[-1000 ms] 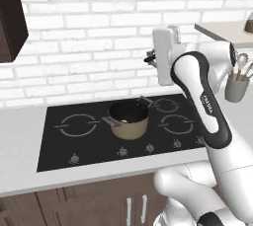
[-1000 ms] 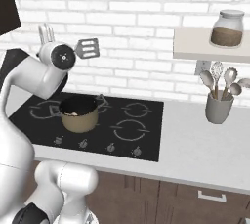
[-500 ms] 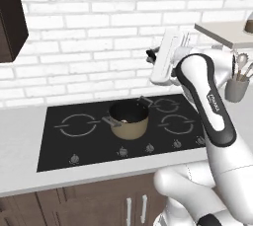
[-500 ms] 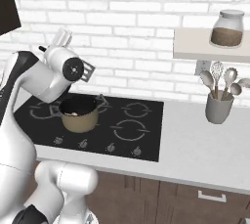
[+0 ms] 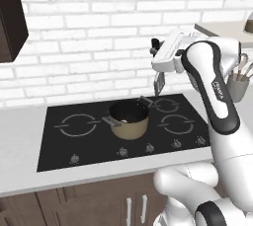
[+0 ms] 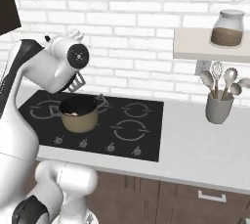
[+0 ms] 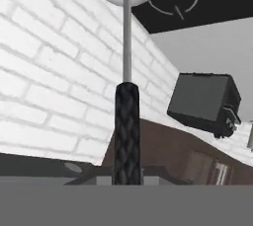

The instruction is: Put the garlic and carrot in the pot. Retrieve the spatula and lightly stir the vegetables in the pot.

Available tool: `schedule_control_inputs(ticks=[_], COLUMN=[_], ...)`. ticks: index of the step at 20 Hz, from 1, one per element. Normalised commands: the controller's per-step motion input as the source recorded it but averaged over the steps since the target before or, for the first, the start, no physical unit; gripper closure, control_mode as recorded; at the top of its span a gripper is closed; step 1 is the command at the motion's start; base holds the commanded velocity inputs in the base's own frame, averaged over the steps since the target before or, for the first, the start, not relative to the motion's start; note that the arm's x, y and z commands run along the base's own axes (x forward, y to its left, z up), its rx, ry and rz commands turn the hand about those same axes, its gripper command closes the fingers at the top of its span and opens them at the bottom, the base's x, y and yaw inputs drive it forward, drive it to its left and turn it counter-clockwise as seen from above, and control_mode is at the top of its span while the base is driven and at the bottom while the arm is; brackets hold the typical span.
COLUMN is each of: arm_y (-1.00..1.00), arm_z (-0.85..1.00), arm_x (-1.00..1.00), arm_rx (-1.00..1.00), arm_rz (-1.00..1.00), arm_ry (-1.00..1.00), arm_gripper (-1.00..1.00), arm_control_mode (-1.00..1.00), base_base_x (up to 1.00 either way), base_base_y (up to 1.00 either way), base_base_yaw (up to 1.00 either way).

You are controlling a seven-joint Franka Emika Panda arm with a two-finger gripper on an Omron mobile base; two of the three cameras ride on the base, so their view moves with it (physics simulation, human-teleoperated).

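Note:
The tan-gold pot [image 5: 128,120] [image 6: 78,114] stands in the middle of the black cooktop [image 5: 74,143] [image 6: 141,137]. Inside the pot a pale bit that looks like the garlic [image 5: 127,120] [image 6: 73,114] lies on the dark bottom. I cannot make out the carrot in there. My gripper [image 5: 160,70] [image 7: 127,170] hangs above and behind the pot's right side, shut on the spatula. The spatula's slotted head [image 5: 158,84] [image 6: 74,84] points down toward the cooktop, above the pot's rim. In the hand view the spatula's dark handle [image 7: 127,131] and thin shaft run straight up from the gripper.
A grey holder with spoons and a whisk [image 5: 238,87] [image 6: 218,108] stands on the counter at the right. Above it a shelf [image 6: 195,47] carries a glass jar [image 6: 227,28]. The white brick wall runs close behind the cooktop. A dark cabinet [image 5: 10,18] hangs at the upper left.
The hand has turned and tipped the spatula down. Its head, held high and sideways a second ago, now points downward and hangs lower, nearer the pot.

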Motion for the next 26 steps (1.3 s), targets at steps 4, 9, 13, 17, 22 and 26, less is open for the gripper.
schedule_control_inputs(ticks=[4,9,13,17,22,26], arm_y=[-0.18,-0.23,-0.04,0.0,-0.08,-0.03], arm_z=[-0.08,-0.18,-0.31,-0.18,-0.21,-0.26], arm_x=[0.18,0.2,0.27,0.16,0.18,0.03], arm_rx=[0.48,0.5,0.11,0.0,0.0,0.0], arm_rz=[0.0,0.01,0.04,0.0,0.0,0.0], arm_ry=[0.33,0.19,0.0,-0.04,0.01,0.06], arm_gripper=[1.0,1.0,1.0,1.0,1.0,1.0], arm_control_mode=[-1.0,-1.0,-1.0,-1.0,-1.0,-1.0], base_base_x=[0.0,0.0,0.0,0.0,0.0,0.0], base_base_y=[0.0,0.0,0.0,0.0,0.0,0.0], base_base_yaw=[0.0,0.0,0.0,0.0,0.0,0.0])
